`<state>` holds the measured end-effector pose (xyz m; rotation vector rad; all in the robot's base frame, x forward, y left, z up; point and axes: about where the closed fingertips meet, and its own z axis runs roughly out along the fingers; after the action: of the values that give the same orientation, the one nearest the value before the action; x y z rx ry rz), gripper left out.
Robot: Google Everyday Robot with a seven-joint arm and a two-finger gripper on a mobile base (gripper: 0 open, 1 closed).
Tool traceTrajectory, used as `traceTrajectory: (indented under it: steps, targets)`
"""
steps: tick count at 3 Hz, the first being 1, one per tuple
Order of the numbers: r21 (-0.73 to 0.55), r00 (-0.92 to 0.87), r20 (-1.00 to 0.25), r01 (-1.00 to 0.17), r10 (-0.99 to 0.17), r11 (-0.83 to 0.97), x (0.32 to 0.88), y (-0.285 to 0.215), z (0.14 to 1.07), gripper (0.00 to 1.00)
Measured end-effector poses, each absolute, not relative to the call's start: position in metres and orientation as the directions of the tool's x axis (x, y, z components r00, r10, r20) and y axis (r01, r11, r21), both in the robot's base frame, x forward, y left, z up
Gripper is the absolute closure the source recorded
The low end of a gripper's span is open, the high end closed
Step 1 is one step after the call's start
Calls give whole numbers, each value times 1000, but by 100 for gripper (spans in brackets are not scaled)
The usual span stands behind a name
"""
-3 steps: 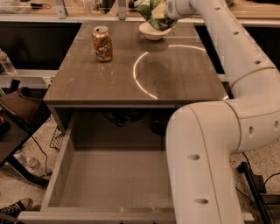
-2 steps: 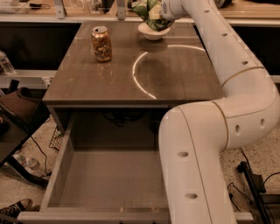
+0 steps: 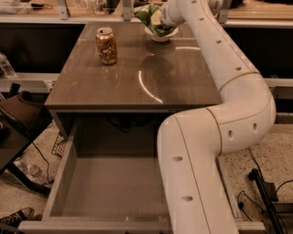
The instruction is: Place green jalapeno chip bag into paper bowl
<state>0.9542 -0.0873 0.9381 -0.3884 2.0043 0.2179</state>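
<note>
Gripper: the gripper (image 3: 162, 16) sits at the far end of the table (image 3: 137, 84), just above the bowl (image 3: 165, 36), on the end of the long white arm (image 3: 219, 59).
Hold: it is still clamped on the bag and has not let go.
Chip bag: the green chip bag (image 3: 146, 13) is right at the gripper's tip. Its lower part reaches down into or onto the bowl, while its upper part stands up and leans out past the left rim.
Bowl: it stands upright near the far edge of the table, well apart from the can (image 3: 106, 45).
Stage: this looks like the placing itself, with the bag over the bowl but probably not settled inside.
Risk, bag spills out: the bag is wider than the bowl and crumpled, so if released while leaning left it may spring open and tip over the rim onto the table.
Risk, bowl shifts: the bowl is light, so a downward push or a sideways pull by the gripper could slide it or flip it, and it has little room behind it.
Risk, bag clings: foil can catch on the gripper, so lifting away may drag the bag back out.
Risk, can and drawer: the can and the open drawer (image 3: 114, 183) under the table lie far from the work, so they are unlikely to matter.
</note>
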Motion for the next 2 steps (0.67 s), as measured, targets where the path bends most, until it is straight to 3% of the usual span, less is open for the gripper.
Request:
traceTrajectory:
  steps: [2]
  targets:
    - [-22,-428,-889,-315,-163,949,966,-92,922,100]
